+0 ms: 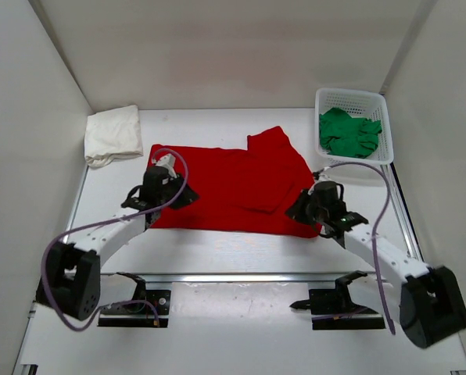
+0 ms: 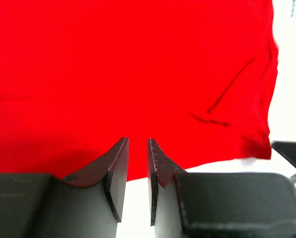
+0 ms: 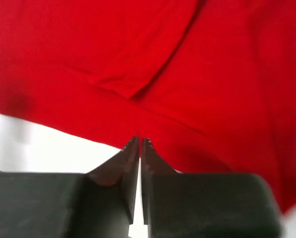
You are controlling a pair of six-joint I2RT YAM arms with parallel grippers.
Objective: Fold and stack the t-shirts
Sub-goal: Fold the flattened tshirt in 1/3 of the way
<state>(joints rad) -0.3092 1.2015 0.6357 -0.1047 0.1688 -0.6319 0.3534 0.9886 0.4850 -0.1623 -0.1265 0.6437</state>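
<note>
left end effector [image 2: 137, 144]: jaws narrowly apart, tips over the near hem of the red t-shirt [image 1: 233, 183]; no cloth shows clamped between them.
right end effector [image 3: 139, 141]: jaws together, tips right at the near hem of the same shirt; I cannot tell whether a pinch of the hem is caught between them.
arms: both reach from the near edge of the tabletop [image 1: 241, 254], one to each near corner of the red shirt, left arm at the left corner, right arm at the right corner.
red t-shirt: spread across the middle of the tabletop, mostly flat; a flap lies doubled over on its right part, with a crease showing in both wrist views. Judged to be the shirt in hand, its folding barely begun.
white t-shirt [image 1: 112, 134]: a compact bundle at the far left corner of the tabletop, close beside the red one. It looks folded and likely marks the stack spot.
green t-shirt [image 1: 349, 131]: crumpled inside the basket [image 1: 327, 95] at the far right, untouched.
done: probably one shirt of three.
left: fold the red shirt and set it on the white; take out, fold and stack the green one.
</note>
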